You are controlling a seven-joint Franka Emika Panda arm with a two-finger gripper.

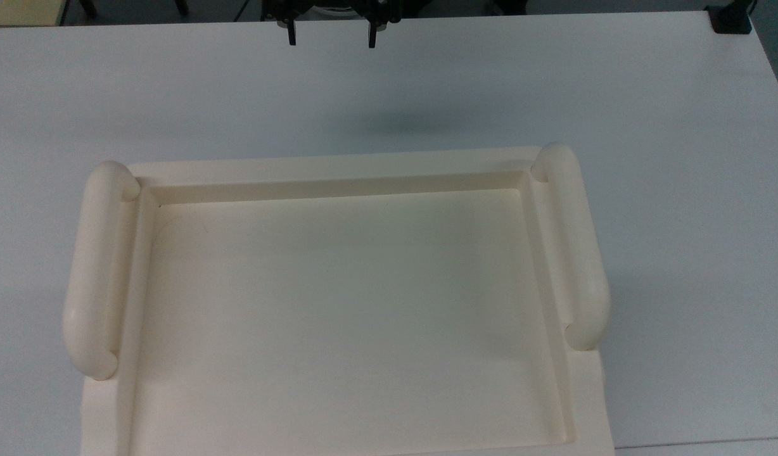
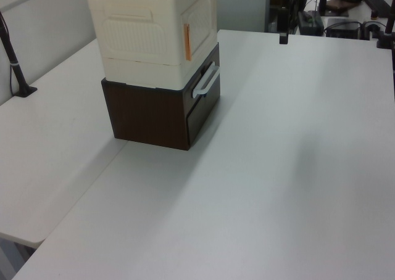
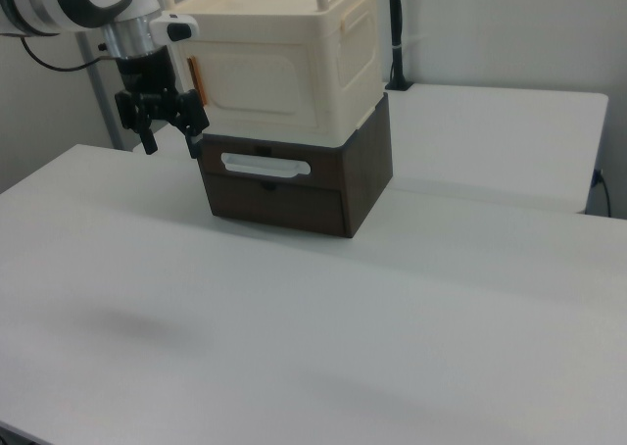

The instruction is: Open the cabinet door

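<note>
The cabinet is a cream box (image 3: 294, 63) stacked on a dark brown base (image 3: 294, 195). Its cabinet door (image 3: 260, 77) is the flat cream front panel, lying flush and closed, with an orange strip (image 3: 193, 77) along the right view's left edge. In the left view the door (image 2: 200, 30) faces right. A white bar handle (image 3: 265, 164) sits just below it on the brown front. My gripper (image 3: 172, 141) hangs open above the table by the door's orange-strip edge, apart from it and holding nothing. In the top view the gripper (image 1: 331, 39) is beyond the cabinet's recessed top (image 1: 338, 304).
Rounded tubular rails (image 1: 94, 272) (image 1: 576, 247) flank the recessed top. The white table (image 3: 294, 337) stretches wide in front of the cabinet. A black clamped post (image 2: 17, 70) stands at the left view's left, and the same post (image 3: 395, 33) rises behind the cabinet in the right view.
</note>
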